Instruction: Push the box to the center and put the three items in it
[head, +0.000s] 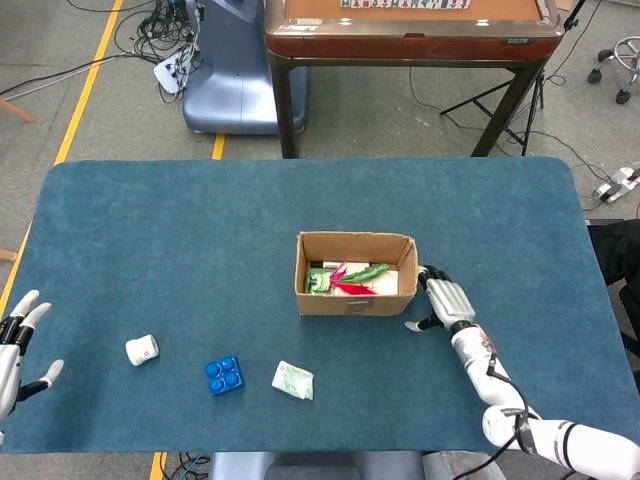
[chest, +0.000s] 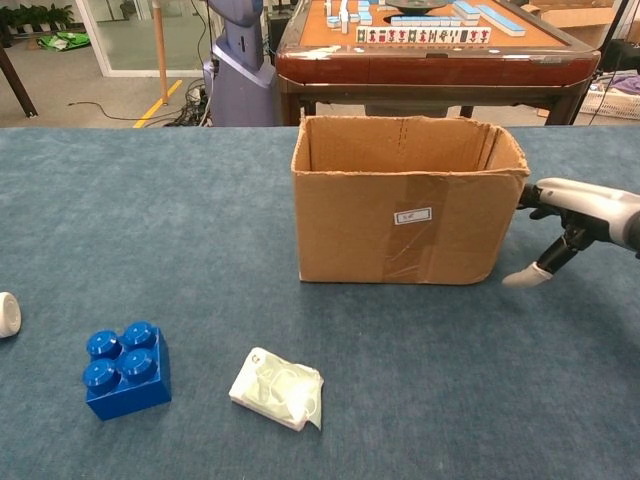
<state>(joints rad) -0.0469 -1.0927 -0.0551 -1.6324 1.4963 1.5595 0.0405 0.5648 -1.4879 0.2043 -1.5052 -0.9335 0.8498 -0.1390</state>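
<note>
An open cardboard box (head: 355, 276) (chest: 404, 203) stands near the middle of the blue table; green and pink things lie in its bottom. My right hand (head: 444, 303) (chest: 572, 223) presses flat against the box's right wall, fingers extended, holding nothing. At the front left lie a small white cup (head: 142, 350) (chest: 7, 314) on its side, a blue toy brick (head: 224, 375) (chest: 125, 368) and a pale green-white packet (head: 293, 380) (chest: 277, 388). My left hand (head: 17, 345) hovers open at the table's left edge, apart from everything.
The blue felt table (head: 200, 250) spreads wide around the box. A brown mahjong table (head: 410, 35) (chest: 430, 55) stands behind the far edge, with a blue-grey machine base (head: 235, 80) to its left.
</note>
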